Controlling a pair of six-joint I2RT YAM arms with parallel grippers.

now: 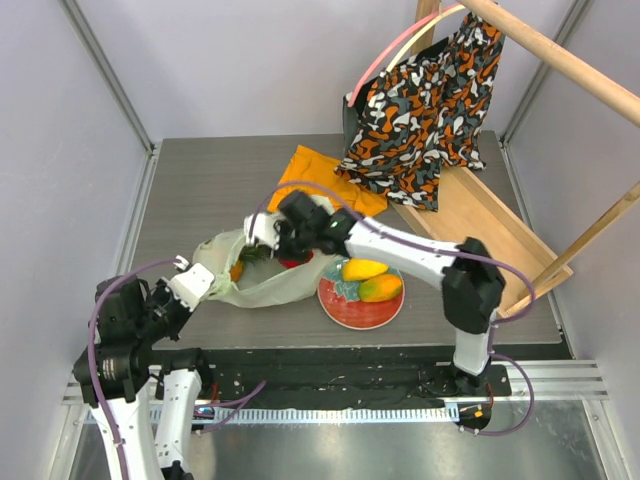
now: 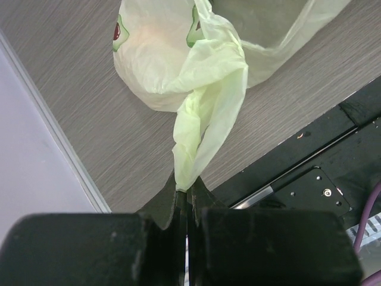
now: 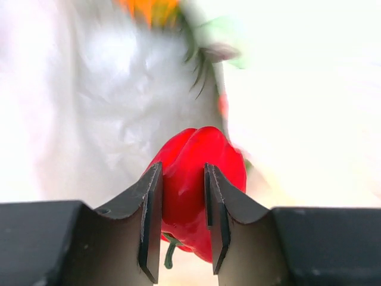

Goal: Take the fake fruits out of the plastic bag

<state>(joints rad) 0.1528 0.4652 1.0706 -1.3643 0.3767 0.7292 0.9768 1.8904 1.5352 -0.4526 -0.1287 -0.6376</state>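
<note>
Right now the thin pale-green translucent plastic carrier bag (image 1: pixel 270 285) lies crumpled on the grey table (image 1: pixel 200 190), mouth toward the right arm, just left of the round red floral plate (image 1: pixel 345 312). Left gripper (image 2: pixel 186 193) is clenched on a twisted strip of the bag's handle; the film runs straight up from the closed jaws to the bag body (image 2: pixel 172 59). From the top view the left gripper (image 1: pixel 188 275) sits at the bag's left end. Right gripper (image 1: pixel 268 238) is reached into the bag mouth. In the right wrist view the right gripper (image 3: pixel 181 179) is grasping the glossy red plastic pepper (image 3: pixel 202 149), with a pad pressed on each side and white-looking bag film all around it. Still inside the bag: a blurred orange fruit with dark green spiky leaves (image 3: pixel 149 9), probably the pineapple; anything else in there I can't tell. The plate holds two items, a yellow plastic mango (image 1: pixel 364 268) and a yellow-orange-green one (image 1: pixel 380 289), touching each other. A folded orange cloth (image 1: pixel 310 170) lies behind the bag, and an orange-black patterned fabric bag (image 1: pixel 430 110) hangs from the wooden rack (image 1: pixel 500 230) at far right.
</note>
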